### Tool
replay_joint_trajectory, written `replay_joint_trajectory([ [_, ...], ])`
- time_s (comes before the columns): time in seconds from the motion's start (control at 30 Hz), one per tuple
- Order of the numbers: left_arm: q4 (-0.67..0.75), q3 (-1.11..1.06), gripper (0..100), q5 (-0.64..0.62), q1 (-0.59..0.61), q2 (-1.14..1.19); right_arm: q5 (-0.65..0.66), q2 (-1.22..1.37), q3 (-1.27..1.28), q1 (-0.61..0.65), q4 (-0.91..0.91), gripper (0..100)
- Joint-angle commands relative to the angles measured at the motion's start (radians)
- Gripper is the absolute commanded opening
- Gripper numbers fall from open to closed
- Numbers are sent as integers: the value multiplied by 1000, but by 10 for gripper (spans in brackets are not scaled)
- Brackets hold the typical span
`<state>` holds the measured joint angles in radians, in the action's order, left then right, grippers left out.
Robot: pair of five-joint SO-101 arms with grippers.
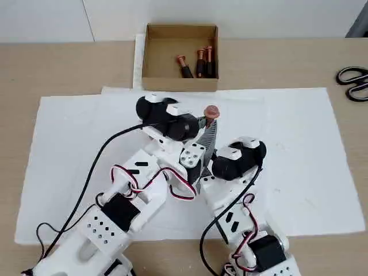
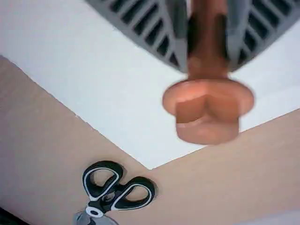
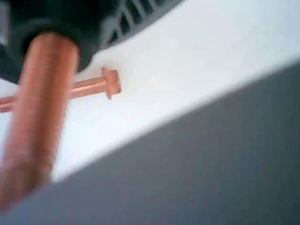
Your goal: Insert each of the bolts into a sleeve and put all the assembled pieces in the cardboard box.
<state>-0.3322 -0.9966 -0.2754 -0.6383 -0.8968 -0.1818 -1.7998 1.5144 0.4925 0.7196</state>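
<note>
Jaws of the left gripper [image 2: 208, 28] stand narrow, clamped on the shaft of a copper bolt [image 2: 208, 108] whose flanged hex head juts out towards the wrist camera. From the high view this bolt sits over the white paper [image 1: 299, 149], near the front wall of the cardboard box [image 1: 178, 84], with the right gripper [image 1: 208, 138] close against it; whether that one grips anything I cannot tell. The high view also takes in three assembled pieces [image 1: 200, 63] lying in the box, copper heads above black sleeves. The left wrist view looks past the bolt head to black-handled scissors [image 2: 117, 192] on the bare table [image 2: 42, 140] beyond the paper's edge. The right wrist view brings in the near threaded shaft and a second bolt [image 3: 96, 86] lying flat on the paper.
</note>
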Motion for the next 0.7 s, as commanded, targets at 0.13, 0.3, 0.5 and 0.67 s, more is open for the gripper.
replay_joint_trajectory([
  [0.13, -2, -4, 6, -2, 5, -28, -8, -13, -11, -8, -22, 3],
  [0.3, -64, 2, 6, -3, 3, -28, -8, -13, -9, -12, -22, 3],
  [0.5, -158, 4, 6, -2, 8, -29, -8, -13, -11, -12, -22, 3],
  [0.67, -186, -2, 6, 2, 8, -29, -8, -13, -12, -12, -22, 3],
])
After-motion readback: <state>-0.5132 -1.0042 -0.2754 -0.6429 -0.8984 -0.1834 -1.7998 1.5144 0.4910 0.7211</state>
